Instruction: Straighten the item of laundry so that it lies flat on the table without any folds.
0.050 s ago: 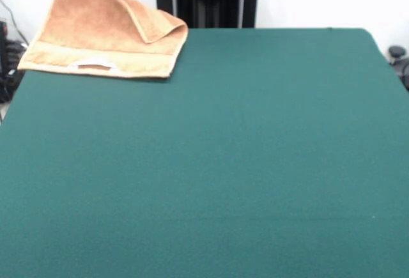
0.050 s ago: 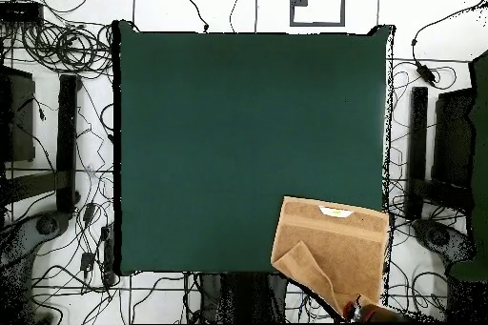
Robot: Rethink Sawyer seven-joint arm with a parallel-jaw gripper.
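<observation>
- Across the foreground, the large dark green felt-topped table is lying bare.
- At its far left corner, the small orange-tan terry-cloth towel is resting with its banded hem on the felt, one flap folded over, its upper part rising past the frame's top.
- Overhead, the gripper is meeting the towel's raised corner; its fingers are clamped, holding it up off the table.

White wall behind, evenly lit. Pale tiled floor with dark seams, strewn with black cables on all sides. Dark equipment stands flanking left and right; a black upright post at the back
</observation>
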